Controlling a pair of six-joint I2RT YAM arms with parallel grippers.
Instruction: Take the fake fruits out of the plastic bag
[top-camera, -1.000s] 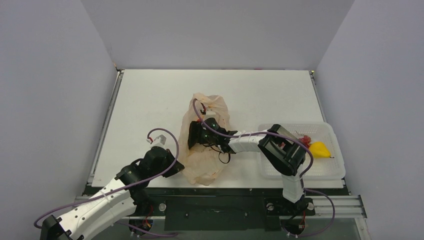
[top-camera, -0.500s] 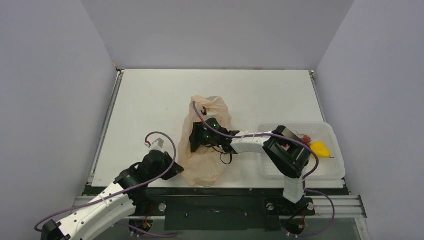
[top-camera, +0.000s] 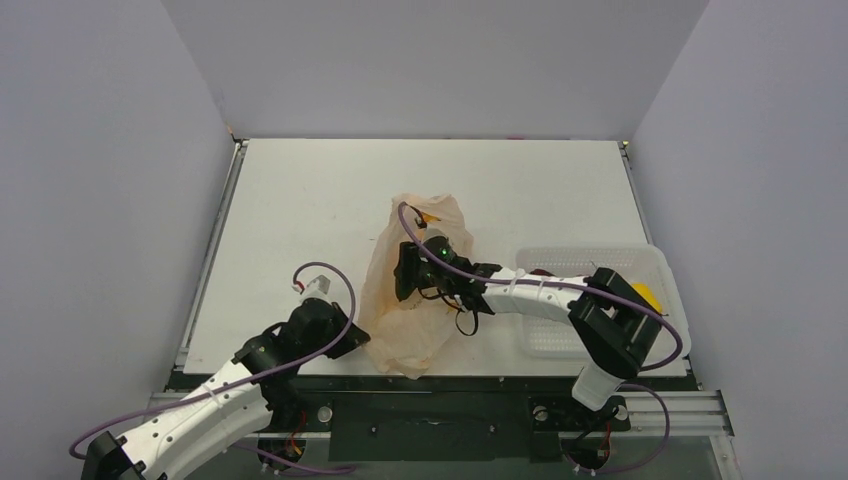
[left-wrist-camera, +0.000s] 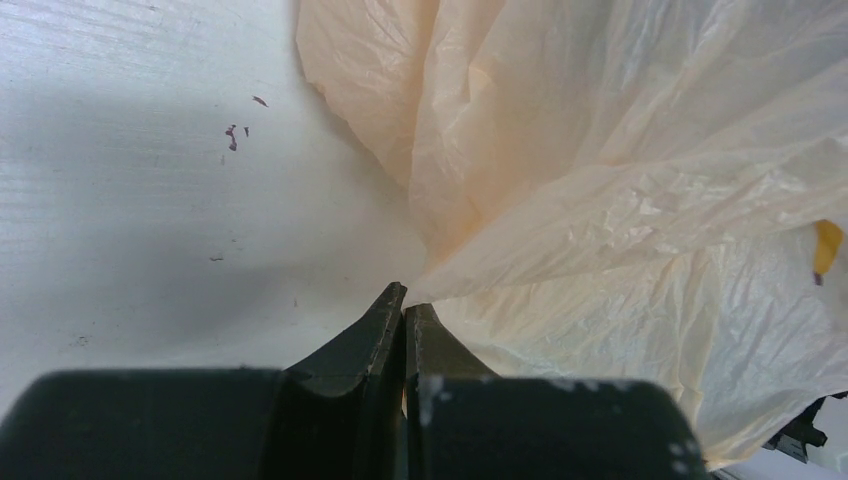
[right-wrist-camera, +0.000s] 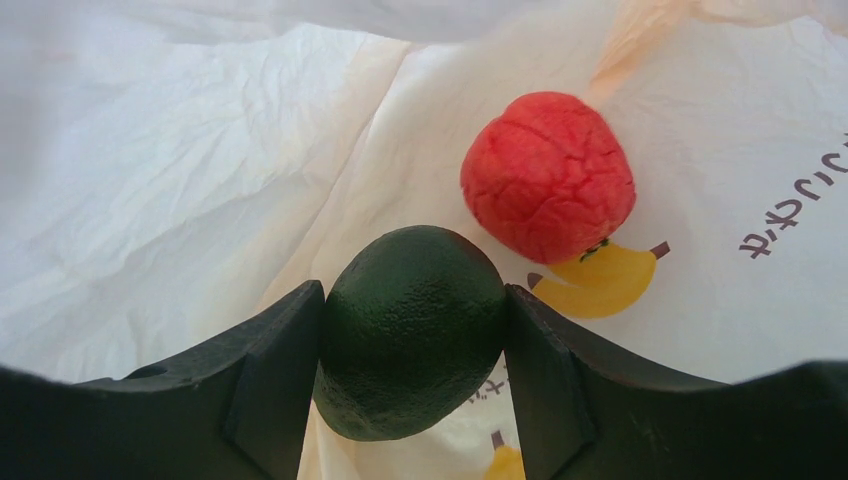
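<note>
plastic bag (top-camera: 402, 338), crinkled and pale peach with yellow bananas printed on it, is lying near the middle of the table (top-camera: 300, 200), its near end towards the arms. white perforated tray (top-camera: 560, 342) is sitting just beside it on the right, and the right arm is stretching across the tray's near part, hiding much of what is lying inside.

left gripper (left-wrist-camera: 404, 303) is staying low at the bag's near left corner, its fingers pressing together on a fold of the plastic, so it seems to be pinning the bag in place. right gripper (right-wrist-camera: 412, 300) is reaching into the bag, and its two fingers are closing on either side of the dark green avocado (right-wrist-camera: 412, 330), touching it on both flanks. the avocado is held up off the bag's inner wall.

red ball (right-wrist-camera: 548, 175) is lying just beyond the avocado, inside the bag and apart from the fingers. small yellow piece (top-camera: 645, 294) is already lying in the tray, peeking out past the right arm.

judging from this, the job is running partway: at least one fruit is out, the avocado is being gripped but is not yet lifted clear of the bag, and the red ball is waiting. where the other fruits are, i cannot tell.
</note>
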